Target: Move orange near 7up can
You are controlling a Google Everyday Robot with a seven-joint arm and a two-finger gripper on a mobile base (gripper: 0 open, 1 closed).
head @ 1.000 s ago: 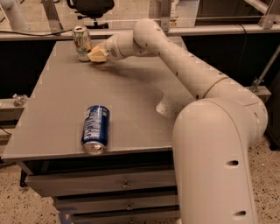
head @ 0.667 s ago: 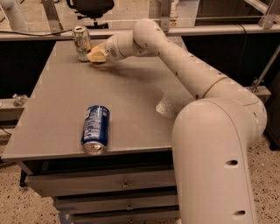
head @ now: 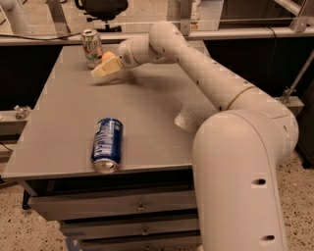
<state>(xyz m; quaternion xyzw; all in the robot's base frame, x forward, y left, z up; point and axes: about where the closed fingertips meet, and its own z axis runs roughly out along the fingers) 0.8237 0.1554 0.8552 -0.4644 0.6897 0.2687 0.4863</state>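
Note:
The 7up can (head: 91, 47), green and white with a silver top, stands upright at the table's far left corner. The orange (head: 108, 56) is just right of the can, close to it, partly hidden behind my gripper. My gripper (head: 105, 68) reaches in from the right at the orange, low over the table, with its cream tip pointing left and toward the front. The orange rests on the table and is not held.
A blue can (head: 107, 144) lies on its side near the grey table's front edge (head: 59, 169). My white arm crosses the table's right half. Drawers sit below the table top. An office chair (head: 100, 7) stands behind the table.
The gripper has opened wider. The orange and the 7up can stay where they were.

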